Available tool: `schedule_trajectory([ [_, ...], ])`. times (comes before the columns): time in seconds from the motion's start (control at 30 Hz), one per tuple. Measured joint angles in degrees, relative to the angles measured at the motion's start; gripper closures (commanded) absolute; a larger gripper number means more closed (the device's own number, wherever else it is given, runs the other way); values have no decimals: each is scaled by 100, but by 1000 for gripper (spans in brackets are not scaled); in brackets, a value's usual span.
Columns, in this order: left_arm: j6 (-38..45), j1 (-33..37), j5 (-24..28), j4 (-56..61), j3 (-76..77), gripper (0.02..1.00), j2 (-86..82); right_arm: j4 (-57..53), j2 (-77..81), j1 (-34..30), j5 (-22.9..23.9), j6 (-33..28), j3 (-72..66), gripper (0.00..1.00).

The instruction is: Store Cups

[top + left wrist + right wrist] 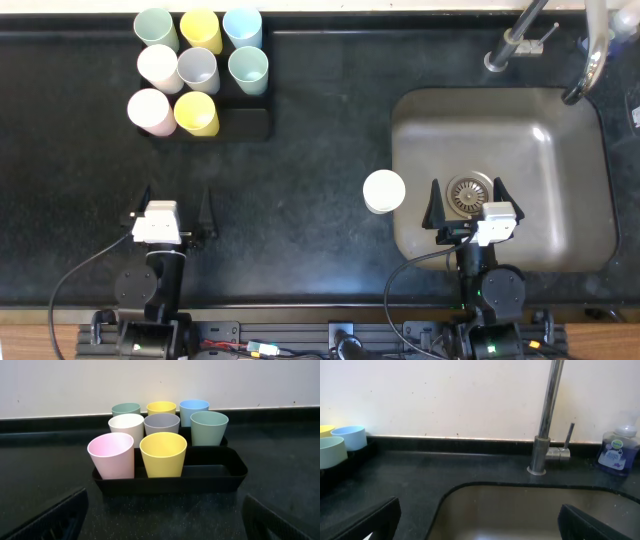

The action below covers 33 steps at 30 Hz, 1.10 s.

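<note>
- Eight cups (197, 70) stand in the black tray (250, 124).
- One white cup (384, 191) sits on the desk (300, 150), beside the sink (560, 120).
- Left fingers (145, 203) and right fingers (433, 205) are spread wide, empty.

A kitchen: a dark speckled worktop (320, 150) holds a steel sink (560, 140) at the frame's right, with a tap (547, 420) and soap bottle (618, 452) behind it and coloured cups (198, 70) at upper left.
</note>
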Motion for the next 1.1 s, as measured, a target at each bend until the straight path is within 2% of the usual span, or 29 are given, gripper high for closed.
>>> schedule_trajectory([
  [0.83, 0, 0, 0, 0, 2, 18, 0, -136, 326, 2, 0, -2, 114, 5],
  [0.97, 0, 0, 2, 2, 2, 18, 0, -907, 1602, 2, -24, 57, 1272, 3],
  [1.1, 0, 0, 2, -2, 2, 18, 0, -2691, 3080, 2, -236, 258, 3462, 5],
])
